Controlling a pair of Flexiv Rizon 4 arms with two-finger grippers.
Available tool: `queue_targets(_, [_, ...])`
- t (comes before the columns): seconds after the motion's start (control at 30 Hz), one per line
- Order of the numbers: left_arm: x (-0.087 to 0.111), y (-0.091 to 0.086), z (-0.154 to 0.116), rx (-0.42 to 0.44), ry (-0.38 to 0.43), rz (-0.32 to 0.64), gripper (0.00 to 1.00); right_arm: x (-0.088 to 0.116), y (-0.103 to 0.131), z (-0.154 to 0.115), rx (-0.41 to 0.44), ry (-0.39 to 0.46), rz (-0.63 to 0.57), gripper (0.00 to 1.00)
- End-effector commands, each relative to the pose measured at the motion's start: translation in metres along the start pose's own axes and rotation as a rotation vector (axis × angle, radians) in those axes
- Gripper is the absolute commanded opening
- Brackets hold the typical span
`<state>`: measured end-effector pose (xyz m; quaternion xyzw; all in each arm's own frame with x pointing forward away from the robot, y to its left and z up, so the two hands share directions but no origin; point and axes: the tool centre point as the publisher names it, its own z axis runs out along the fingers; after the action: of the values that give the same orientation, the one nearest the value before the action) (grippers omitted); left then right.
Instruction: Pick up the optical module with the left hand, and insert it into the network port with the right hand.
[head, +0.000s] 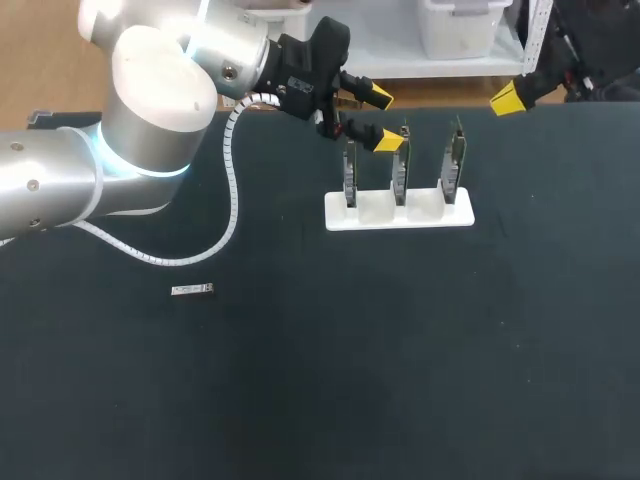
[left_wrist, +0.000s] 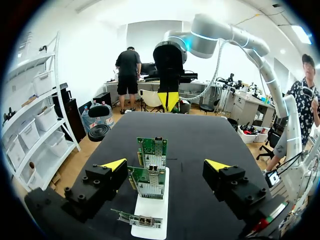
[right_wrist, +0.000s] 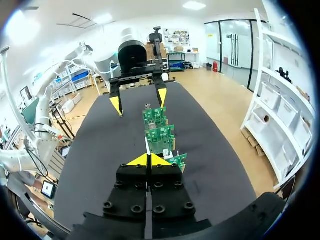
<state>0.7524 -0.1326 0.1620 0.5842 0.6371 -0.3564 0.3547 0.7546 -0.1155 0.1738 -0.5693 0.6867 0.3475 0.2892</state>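
the small silver optical module (head: 192, 290) lies on the black table (head: 400, 380), well apart from both arms and untouched. the left gripper (head: 383, 118) hangs wide open and empty beside the white stand (head: 400, 212) of three upright green network cards (head: 400, 165). the right gripper (head: 508, 98) sits at the far edge, tips pressed together on nothing. nothing looks done yet: pickup, handover and insertion are all left.

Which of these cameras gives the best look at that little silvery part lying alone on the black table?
The head view: the optical module lies in the open on the table, nothing covering it. I cannot find it in either wrist view; both look toward the white stand of boards.
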Motion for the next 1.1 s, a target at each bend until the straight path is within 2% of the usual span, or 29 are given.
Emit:
queue_targets(0.03, [0.000, 0.001, 0.000, 0.002, 0.003, 0.000, 1.00, 0.001, -0.014, 0.008, -0.055, -0.007, -0.009, 0.00])
queue_targets(0.3, [0.000, 0.001, 0.000, 0.002, 0.003, 0.000, 1.00, -0.001, -0.018, 0.015, -0.110, 0.006, -0.036, 0.00])
queue_targets(0.6, [0.000, 0.001, 0.000, 0.002, 0.003, 0.000, 1.00, 0.000, -0.007, 0.012, -0.102, 0.010, -0.028, 0.00])
queue_targets(1.1, [0.000, 0.001, 0.000, 0.002, 0.003, 0.000, 1.00, 0.000, 0.008, 0.024, -0.079, 0.011, 0.003, 0.00])
